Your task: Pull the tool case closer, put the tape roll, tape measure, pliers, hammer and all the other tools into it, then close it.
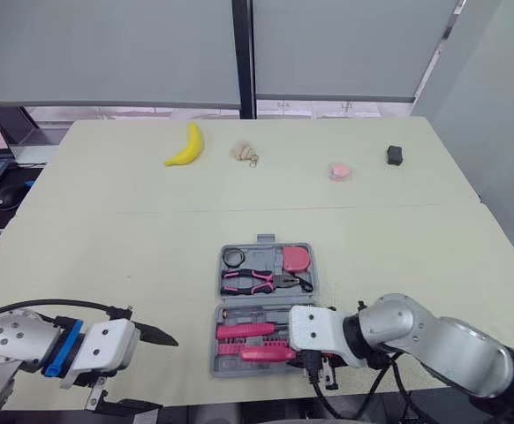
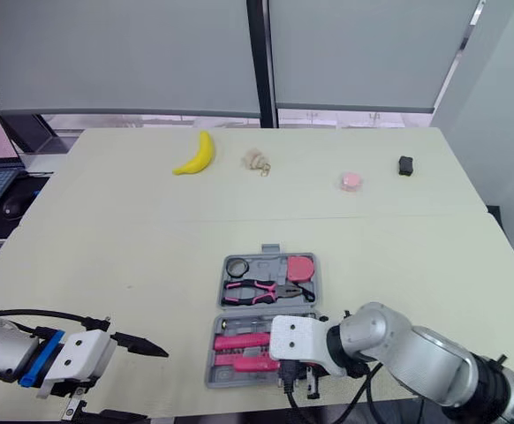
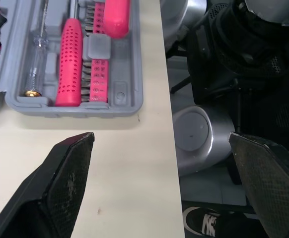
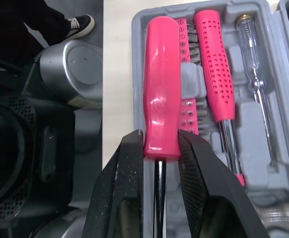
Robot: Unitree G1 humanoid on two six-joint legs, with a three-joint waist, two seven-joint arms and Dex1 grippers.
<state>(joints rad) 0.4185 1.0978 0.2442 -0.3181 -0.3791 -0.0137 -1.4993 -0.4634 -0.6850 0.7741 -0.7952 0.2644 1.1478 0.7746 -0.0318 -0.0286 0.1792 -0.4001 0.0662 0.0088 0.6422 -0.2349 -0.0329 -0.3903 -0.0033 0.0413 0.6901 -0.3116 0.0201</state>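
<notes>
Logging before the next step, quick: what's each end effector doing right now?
Left end effector: open, empty.
Right end effector: closed on the pink-handled tool.

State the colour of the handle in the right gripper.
Pink handle, clearest in the right wrist view.

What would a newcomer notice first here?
The open grey tool case sits near the table's front edge, pink tools inside. The right gripper clamps a pink handle in its near half; the left gripper hangs open left of it.
</notes>
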